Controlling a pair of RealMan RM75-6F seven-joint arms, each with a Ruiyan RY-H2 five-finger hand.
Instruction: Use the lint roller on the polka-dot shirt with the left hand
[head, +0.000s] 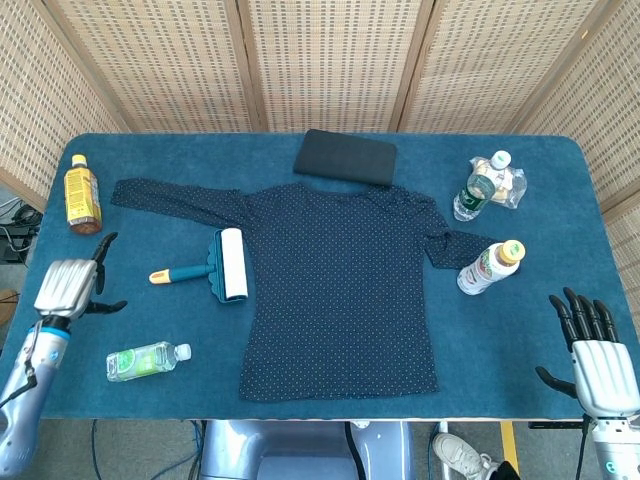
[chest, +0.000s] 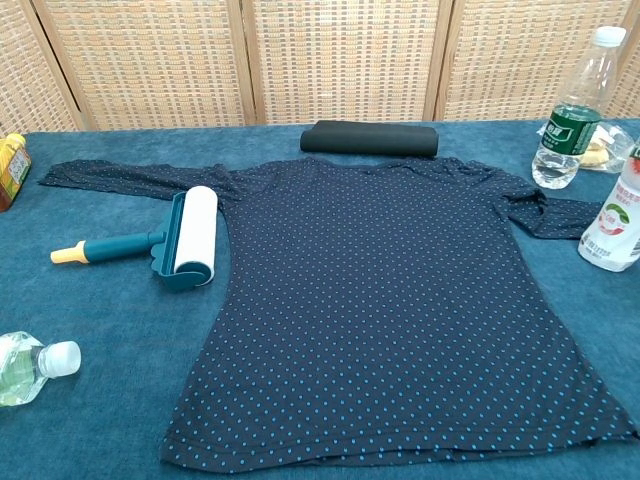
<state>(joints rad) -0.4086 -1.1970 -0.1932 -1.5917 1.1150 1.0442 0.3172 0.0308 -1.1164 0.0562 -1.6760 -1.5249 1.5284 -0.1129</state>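
The navy polka-dot shirt (head: 340, 285) (chest: 390, 300) lies flat across the middle of the blue table, sleeves spread. The lint roller (head: 218, 266) (chest: 170, 242), teal with a white roll and a yellow-tipped handle, lies just left of the shirt's body, handle pointing left. My left hand (head: 72, 285) hovers at the table's left edge, left of the handle, holding nothing, its fingers half closed. My right hand (head: 597, 355) stays at the near right corner, fingers spread and holding nothing. Neither hand shows in the chest view.
An orange bottle (head: 82, 195) stands at the far left. A green bottle (head: 147, 361) lies near the front left. A folded dark cloth (head: 346, 157) lies behind the shirt. Two bottles (head: 478, 190) (head: 489, 266) and a wrapped item (head: 512, 184) occupy the right side.
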